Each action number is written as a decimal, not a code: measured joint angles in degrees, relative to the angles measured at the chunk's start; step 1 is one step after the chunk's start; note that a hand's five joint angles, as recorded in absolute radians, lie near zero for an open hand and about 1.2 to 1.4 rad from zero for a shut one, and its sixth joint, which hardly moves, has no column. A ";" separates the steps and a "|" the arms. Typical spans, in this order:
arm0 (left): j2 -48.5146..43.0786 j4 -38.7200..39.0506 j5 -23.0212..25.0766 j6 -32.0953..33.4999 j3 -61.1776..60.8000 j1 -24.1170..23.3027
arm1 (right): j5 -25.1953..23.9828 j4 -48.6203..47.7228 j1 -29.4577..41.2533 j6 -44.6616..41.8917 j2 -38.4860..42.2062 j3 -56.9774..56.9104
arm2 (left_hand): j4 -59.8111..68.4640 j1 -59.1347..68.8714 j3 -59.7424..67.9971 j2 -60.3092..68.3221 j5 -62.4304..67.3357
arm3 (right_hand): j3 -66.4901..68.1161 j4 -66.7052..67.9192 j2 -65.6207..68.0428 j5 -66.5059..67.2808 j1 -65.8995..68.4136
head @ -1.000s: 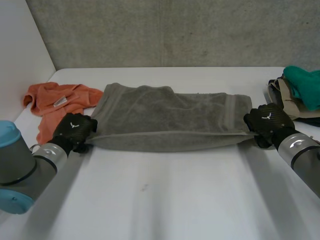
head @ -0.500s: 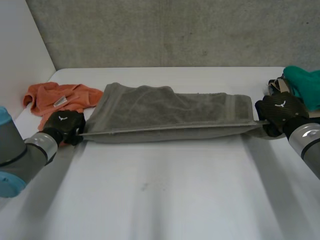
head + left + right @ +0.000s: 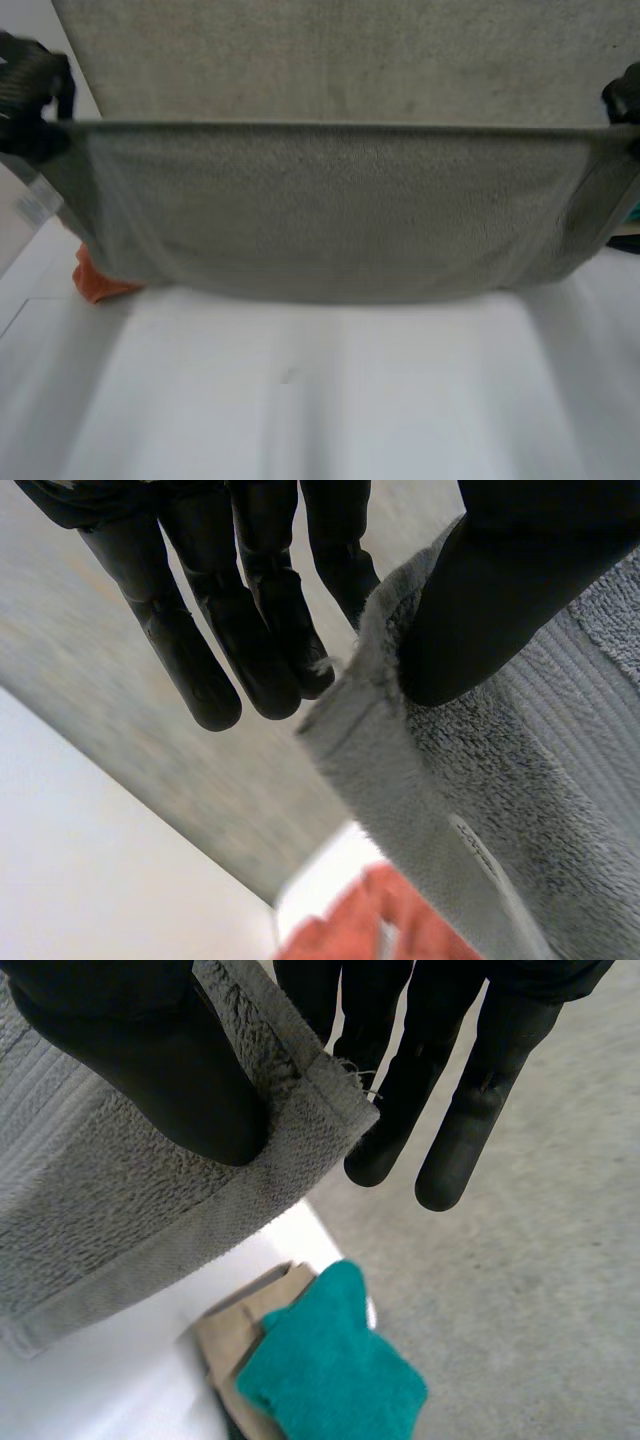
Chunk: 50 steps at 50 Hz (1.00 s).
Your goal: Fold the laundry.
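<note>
Grey towel point(image 3: 320, 215) stretched taut in the air above white table point(image 3: 330, 400); upper corners pinched between thumb and straight fingers of left hand point(image 3: 260, 620) and right hand point(image 3: 140, 1070). Orange cloth point(image 3: 100, 285) behind.

No readable text; sewn tag point(image 3: 478, 846) on grey towel point(image 3: 570, 770), print illegible.

The stretched grey terry towel point(image 3: 320, 210) hides the white table's point(image 3: 320, 400) far edge and all but a scrap of the crumpled orange cloth point(image 3: 100, 285). The head view's side edges cut off the left hand point(image 3: 35, 78) and right hand point(image 3: 626, 98).
</note>
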 measured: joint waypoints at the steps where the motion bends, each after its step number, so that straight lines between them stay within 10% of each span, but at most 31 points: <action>1: -3.32 -1.66 -0.59 1.26 2.09 -0.59 | 0.77 0.56 0.53 -1.40 1.79 -1.03 | 0.00 0.00 0.00 0.00 0.00 | 0.00 0.00 0.00 0.02 0.00; 13: -35.15 -6.06 -6.99 10.50 26.73 -5.34 | 10.17 -7.65 6.59 -4.63 26.72 -17.99 | 0.01 0.00 0.00 0.02 0.00 | 0.00 0.00 0.00 0.02 0.00; 28: -28.30 37.29 -5.98 -6.98 30.88 -6.01 | 8.90 -60.79 7.74 13.39 22.25 -18.07 | 0.03 0.00 0.00 0.02 0.60 | 0.00 0.01 0.00 0.71 0.00; 50: -32.29 36.27 -0.82 -0.60 -6.76 -5.19 | 4.30 -45.61 7.36 8.49 25.95 10.71 | 0.21 0.00 0.00 0.04 0.60 | 0.00 0.01 0.00 0.73 0.00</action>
